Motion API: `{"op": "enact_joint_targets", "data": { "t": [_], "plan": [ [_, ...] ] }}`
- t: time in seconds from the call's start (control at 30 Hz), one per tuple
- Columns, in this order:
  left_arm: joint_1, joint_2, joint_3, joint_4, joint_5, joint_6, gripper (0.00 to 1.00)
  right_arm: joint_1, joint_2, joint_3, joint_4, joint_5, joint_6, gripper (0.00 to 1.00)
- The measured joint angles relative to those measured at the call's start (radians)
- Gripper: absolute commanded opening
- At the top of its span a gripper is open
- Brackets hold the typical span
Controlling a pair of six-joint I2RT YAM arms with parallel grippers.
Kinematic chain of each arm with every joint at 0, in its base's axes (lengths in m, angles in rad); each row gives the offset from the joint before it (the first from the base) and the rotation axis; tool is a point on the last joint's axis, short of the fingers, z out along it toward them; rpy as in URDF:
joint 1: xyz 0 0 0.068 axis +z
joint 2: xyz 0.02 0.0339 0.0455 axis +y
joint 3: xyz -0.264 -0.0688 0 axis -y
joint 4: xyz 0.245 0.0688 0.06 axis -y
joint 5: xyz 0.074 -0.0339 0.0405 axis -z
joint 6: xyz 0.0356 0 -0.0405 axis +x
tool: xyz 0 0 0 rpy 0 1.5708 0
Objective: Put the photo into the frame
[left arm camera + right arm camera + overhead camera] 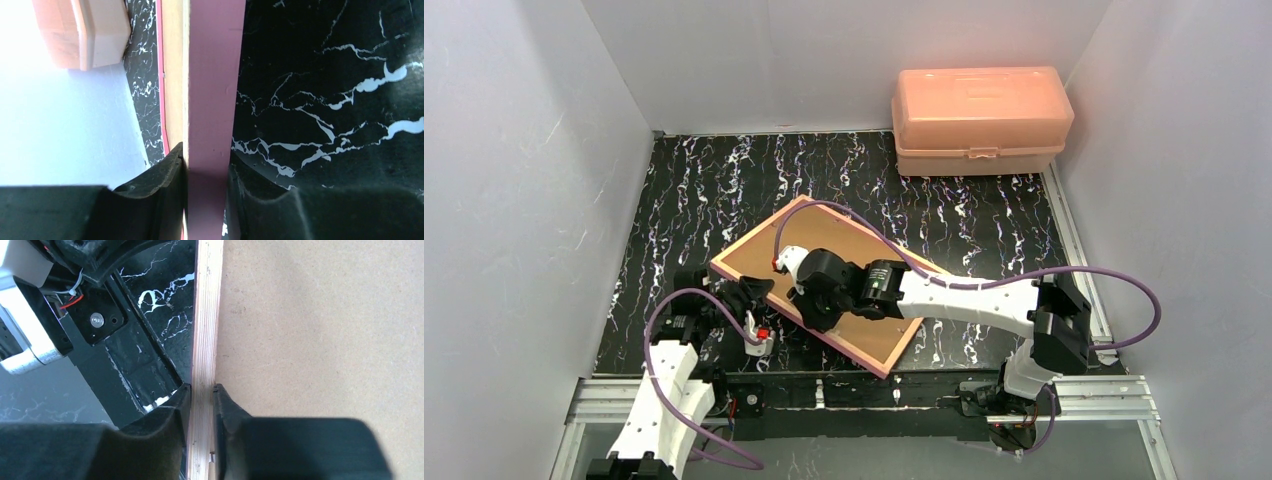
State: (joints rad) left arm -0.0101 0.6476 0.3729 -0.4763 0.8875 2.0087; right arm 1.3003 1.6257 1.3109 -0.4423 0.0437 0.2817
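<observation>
Black bench (984,220) with white marble-like veining, enclosed on three sides by plain white walls (824,60). A closed peach plastic box (979,120) stands at its far right corner. Aluminium rails (1104,398) border the near and right edges.

Black marbled table (724,190) bears a peach box (980,120) far right, frame (876,335) centrally.

Frame (886,345) held diagonally mid-counter (984,230), L arm (674,370) & R arm (964,295) crowding its near-L edge; peach box (981,120) blocking far-R corner; far-L counter lying open.
</observation>
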Motion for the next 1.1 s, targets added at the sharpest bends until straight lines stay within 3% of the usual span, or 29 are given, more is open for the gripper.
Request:
{"op": "enact_joint_targets", "data": {
  "t": [0.07, 0.17, 0.3, 0.63, 1.1],
  "plan": [
    [0.000, -0.008, 0.002, 0.008, 0.001, -0.012, 0.15, 0.000, 0.000, 0.018, -0.026, 0.013, -0.006, 0.58],
    [0.000, -0.018, 0.011, 0.000, 0.005, -0.036, 0.15, 0.003, 0.000, 0.062, -0.049, 0.060, -0.032, 0.78],
    [0.000, -0.023, 0.057, -0.022, 0.013, -0.087, 0.16, 0.007, -0.006, 0.128, -0.087, 0.130, -0.079, 0.92],
    [0.000, 0.024, 0.336, -0.195, 0.018, -0.233, 0.17, 0.095, -0.024, 0.187, -0.170, 0.303, -0.263, 0.92],
    [0.000, 0.008, 0.397, -0.340, 0.023, -0.243, 0.17, 0.105, -0.023, 0.225, -0.214, 0.434, -0.496, 0.78]
  ]
}}
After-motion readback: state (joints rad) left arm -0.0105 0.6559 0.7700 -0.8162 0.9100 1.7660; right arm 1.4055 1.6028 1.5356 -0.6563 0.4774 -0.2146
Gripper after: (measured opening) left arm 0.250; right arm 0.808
